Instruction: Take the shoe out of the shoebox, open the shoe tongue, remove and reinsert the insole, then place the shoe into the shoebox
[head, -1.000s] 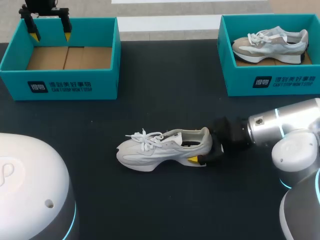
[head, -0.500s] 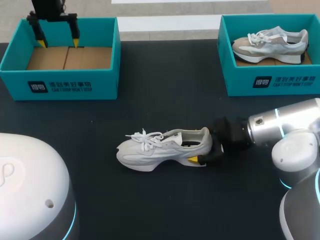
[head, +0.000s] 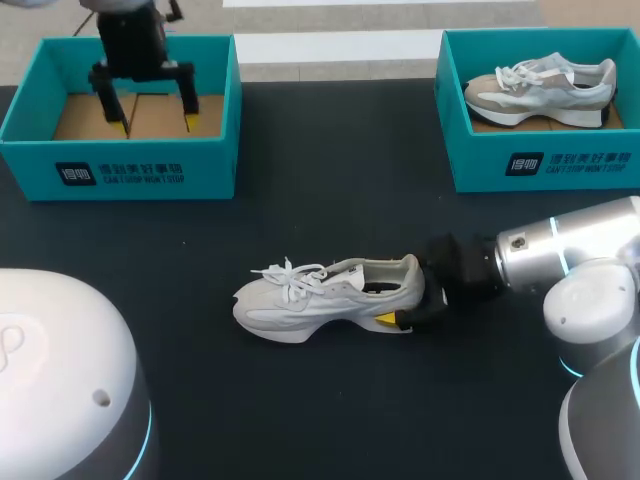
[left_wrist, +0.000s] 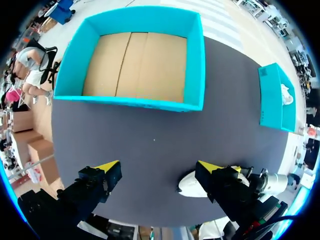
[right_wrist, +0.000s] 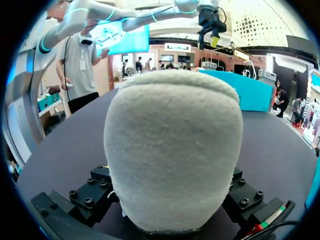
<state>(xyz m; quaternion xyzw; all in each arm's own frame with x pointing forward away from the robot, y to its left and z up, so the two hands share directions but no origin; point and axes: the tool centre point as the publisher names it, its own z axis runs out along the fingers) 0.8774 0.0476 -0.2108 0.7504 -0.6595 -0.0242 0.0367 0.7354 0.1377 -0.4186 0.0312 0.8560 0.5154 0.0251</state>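
One shoe, heel tight inside the right pincer.

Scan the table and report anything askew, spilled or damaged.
Nothing stands out. The white shoe stands upright on its sole on the table, heel gripped by the right claw. The left claw hangs open over the table in front of the empty left shoebox; the second shoe lies neatly in the right shoebox.
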